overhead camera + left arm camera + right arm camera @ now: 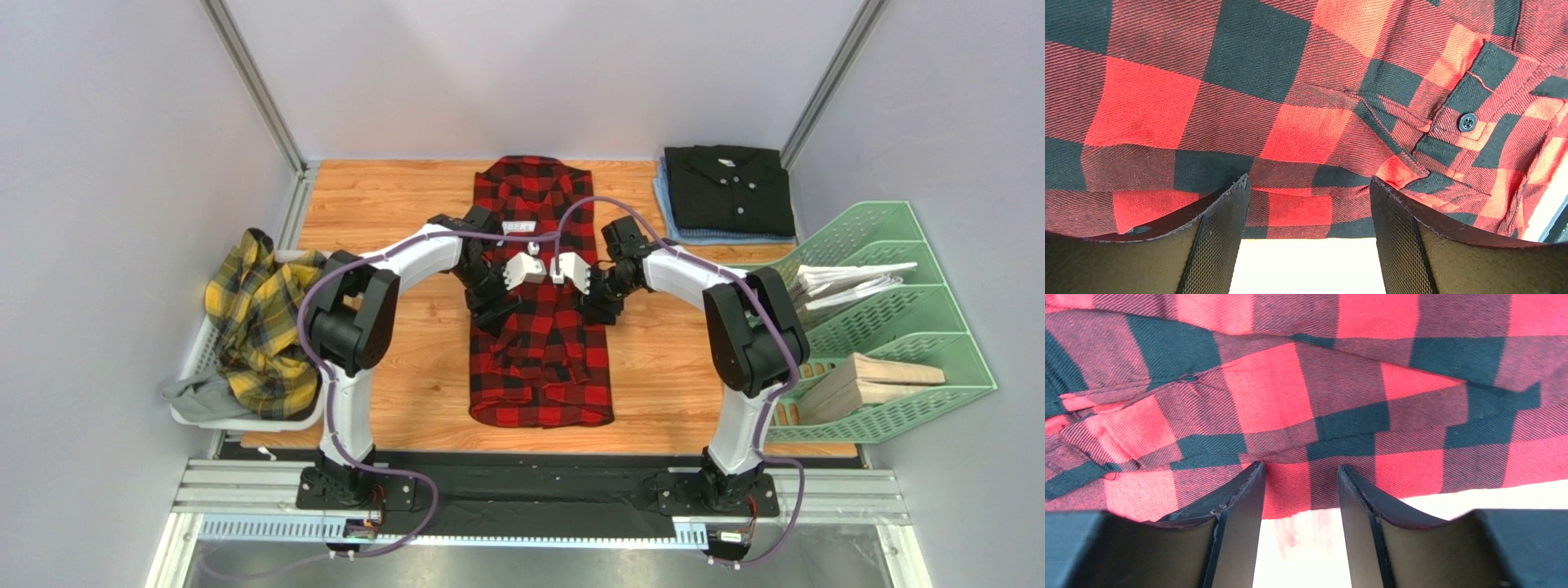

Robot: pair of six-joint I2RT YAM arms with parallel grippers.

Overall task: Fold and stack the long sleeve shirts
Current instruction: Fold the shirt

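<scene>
Red-and-black check shirt (541, 358), cropped in wrist views; left hand (1309, 184), right hand (1300, 470) unclenched at its hem.

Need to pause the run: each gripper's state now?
Left gripper: open, at the edge of the red-and-black checked cloth shirt.
Right gripper: narrower gap, same shirt between; grip cannot be told.

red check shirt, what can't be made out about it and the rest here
- Red check shirt: middle, top view, hidden under both arms.
- Left gripper, right gripper: whether tips touch cloth, wrist views, fingers cover the hem.
- Yellow plaid shirt: its shape, top view, crumpled.
- Black shirt: what lies beneath, top view, shirt covers it.
</scene>
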